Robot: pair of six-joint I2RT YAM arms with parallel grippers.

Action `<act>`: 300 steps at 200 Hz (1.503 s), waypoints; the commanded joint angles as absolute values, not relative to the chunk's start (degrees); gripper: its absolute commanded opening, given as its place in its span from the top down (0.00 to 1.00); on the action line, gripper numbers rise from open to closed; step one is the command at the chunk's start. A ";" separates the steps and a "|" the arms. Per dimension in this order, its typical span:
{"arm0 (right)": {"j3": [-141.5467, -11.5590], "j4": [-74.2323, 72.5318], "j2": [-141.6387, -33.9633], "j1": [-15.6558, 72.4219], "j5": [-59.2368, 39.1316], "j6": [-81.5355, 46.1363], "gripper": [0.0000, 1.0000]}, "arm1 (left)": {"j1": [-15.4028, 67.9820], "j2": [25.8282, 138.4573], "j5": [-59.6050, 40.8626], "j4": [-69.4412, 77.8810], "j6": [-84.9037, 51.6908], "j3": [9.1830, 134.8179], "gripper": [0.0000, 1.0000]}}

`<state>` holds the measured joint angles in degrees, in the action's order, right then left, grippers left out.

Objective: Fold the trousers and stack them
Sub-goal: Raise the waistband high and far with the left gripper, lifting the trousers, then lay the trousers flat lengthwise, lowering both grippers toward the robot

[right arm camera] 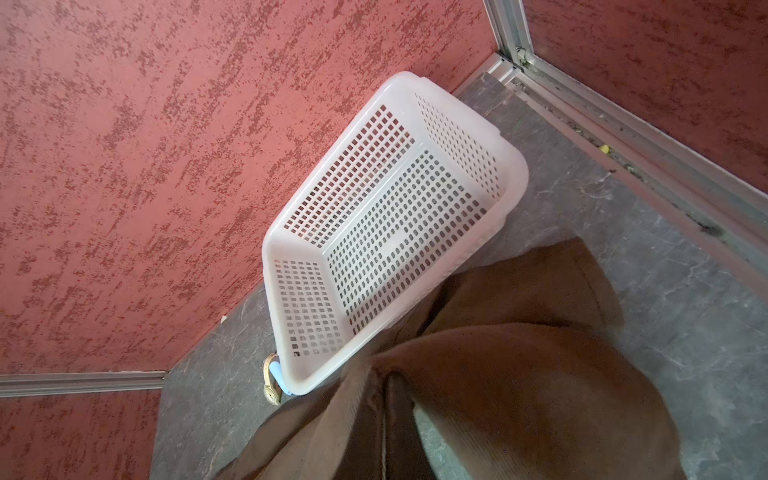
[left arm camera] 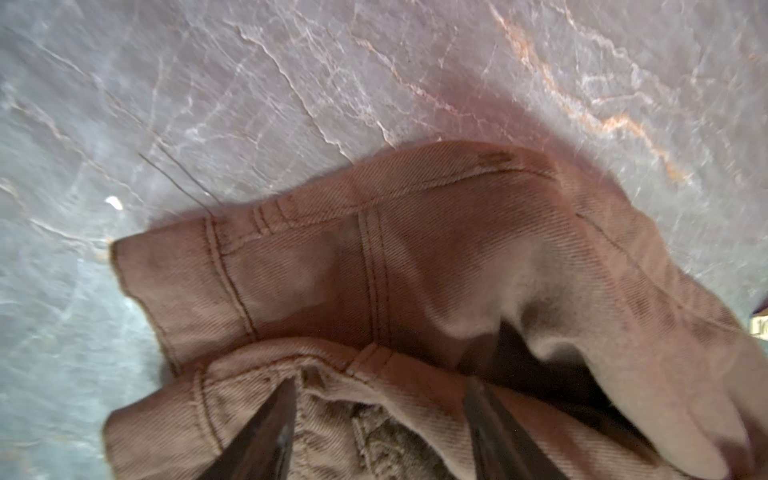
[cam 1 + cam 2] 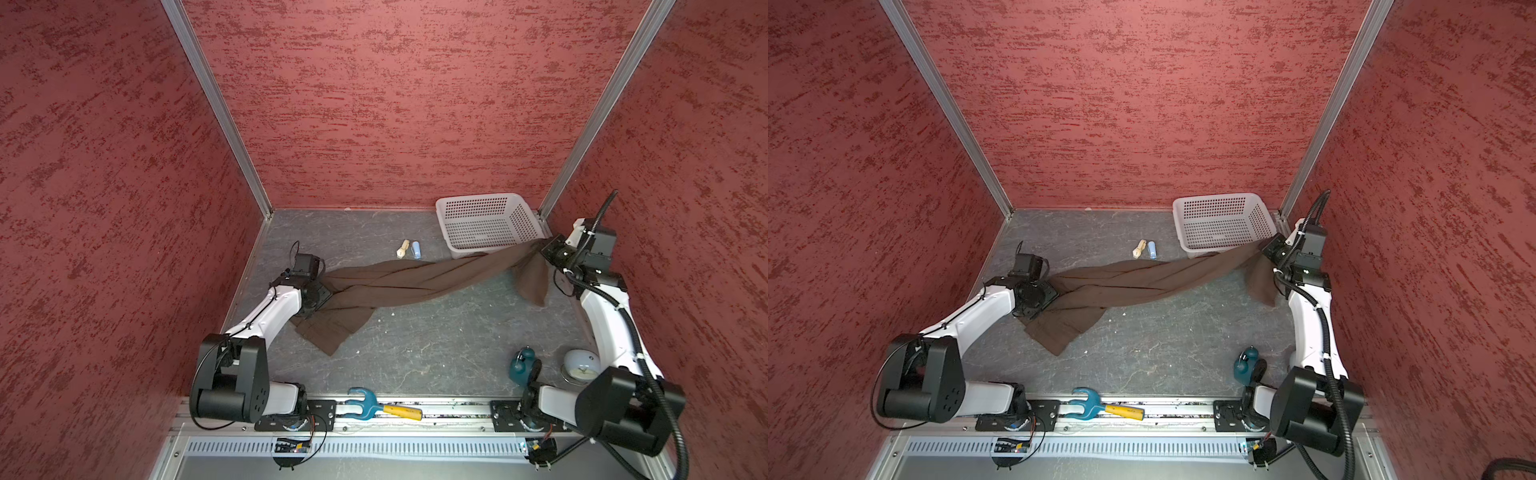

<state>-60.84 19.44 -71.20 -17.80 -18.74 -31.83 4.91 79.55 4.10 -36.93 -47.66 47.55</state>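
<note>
A: Where are the trousers (image 3: 415, 280)?
B: Stretched across the bench (image 3: 436, 353). The right pincer (image 3: 542, 249) is clamped on a raised leg, its tips hidden by cloth. The left pincer (image 2: 380, 384) stands apart over the blurred waistband.

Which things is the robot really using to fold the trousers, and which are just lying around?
For the job:
- trousers
- right gripper, pinching one end of them
- left gripper, open at the waistband end

Just lying about:
- basket
- garden fork
- teal toy
- clock
- small blue tube
- small cream thing
</note>
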 commanded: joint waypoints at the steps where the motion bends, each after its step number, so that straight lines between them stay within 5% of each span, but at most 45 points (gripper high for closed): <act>1: -59.52 14.89 -69.49 -18.28 -20.60 -33.69 1.00 | 5.96 83.17 5.21 -39.78 -49.24 49.34 0.33; 33: -58.19 14.84 -67.77 -18.28 -19.91 -33.58 1.00 | 6.94 92.37 4.22 -41.02 -49.33 52.92 0.52; 39: -57.97 14.81 -67.39 -18.32 -19.58 -33.49 1.00 | 7.03 93.88 4.11 -41.63 -49.07 53.92 0.66; 46: -57.79 14.90 -66.84 -18.29 -19.14 -33.35 1.00 | 7.12 95.44 4.22 -42.71 -48.80 55.34 1.00; 87: -58.66 15.45 -64.86 -18.29 -16.21 -33.30 1.00 | 5.65 95.47 10.57 -53.06 -43.59 71.00 1.00; 161: -69.08 14.19 -65.31 -19.05 -13.75 -36.56 1.00 | 4.79 98.87 23.94 -69.18 -30.41 128.56 1.00; 177: -66.34 12.00 -61.24 -19.08 -11.08 -37.49 1.00 | 4.86 93.53 26.16 -66.67 -30.44 122.05 1.00; 243: -40.85 15.82 -48.02 -19.08 -11.46 -45.24 1.00 | -1.57 62.93 15.82 -50.98 -46.26 53.04 1.00; 300: -31.01 15.85 -48.49 -19.06 -12.57 -43.44 1.00 | -6.39 62.49 6.67 -50.01 -47.80 42.57 1.00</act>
